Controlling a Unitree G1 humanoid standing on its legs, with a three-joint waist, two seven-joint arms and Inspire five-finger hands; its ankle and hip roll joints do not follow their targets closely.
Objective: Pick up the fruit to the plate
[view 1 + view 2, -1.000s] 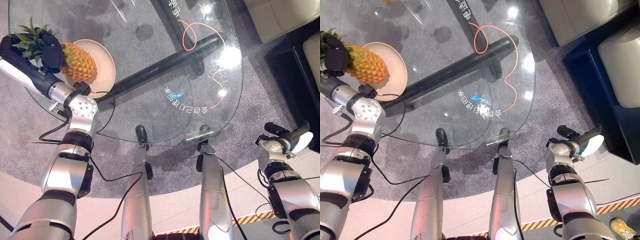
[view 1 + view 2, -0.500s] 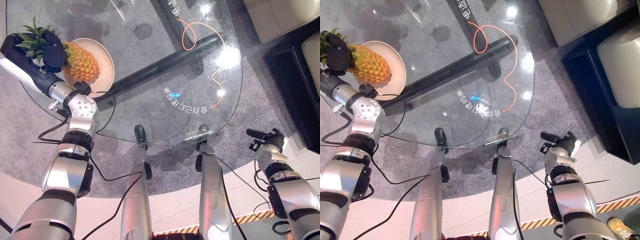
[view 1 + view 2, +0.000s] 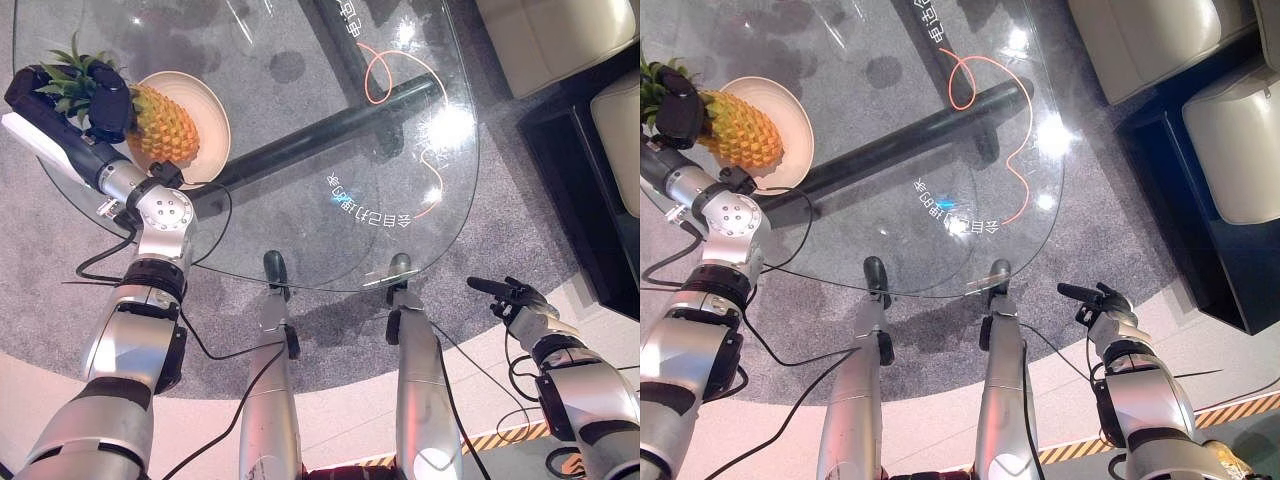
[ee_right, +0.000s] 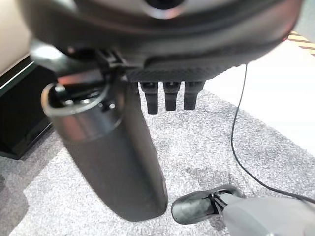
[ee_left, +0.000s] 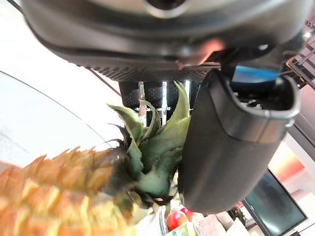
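The left hand [image 5: 231,147], dark and very close, has its thumb and fingers closed around the green leafy crown of a pineapple [image 5: 74,187]. The fruit's orange-yellow, scaly body extends away from the hand. A small red object [image 5: 173,220] sits beyond the thumb.

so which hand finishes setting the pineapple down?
Left. The left hand already grips the pineapple by its crown over the plate; the right hand hangs open off the table.

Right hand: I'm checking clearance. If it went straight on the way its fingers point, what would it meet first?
Can't say for sure; the right hand, open, is clear of the glass table, but its height is unclear, and so is what it would meet first going straight on.
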